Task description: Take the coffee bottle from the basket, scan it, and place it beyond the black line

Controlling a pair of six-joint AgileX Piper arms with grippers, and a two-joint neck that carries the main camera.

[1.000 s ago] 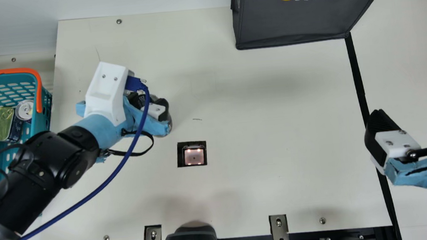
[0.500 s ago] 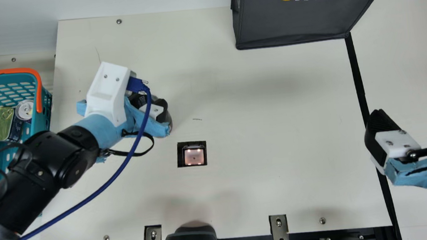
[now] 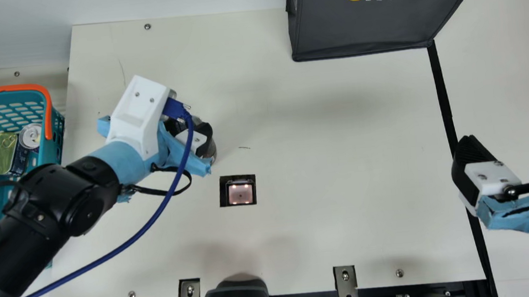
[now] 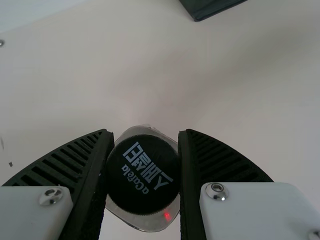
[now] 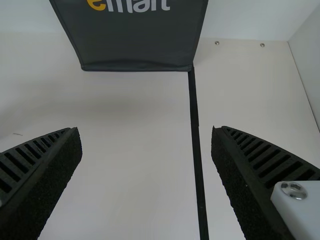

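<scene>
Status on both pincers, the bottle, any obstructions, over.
Left pincer shut on coffee bottle, outside the basket. Right pincer open by black line, possibly in the way.

I read "emart" on the dark bag (image 3: 368, 20), "aCafela" on the coffee bottle's black cap (image 4: 143, 175), larger characters beside it unclear

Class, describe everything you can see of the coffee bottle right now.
The bottle has a round black cap with pale print, apparently closed; its wider, silvery-grey body looks glossy and carries a small red glint. The fingers of my left gripper hold it from both sides, cap facing the wrist camera. In the main view it is up and left of the scanner. Its base is hidden.
</scene>
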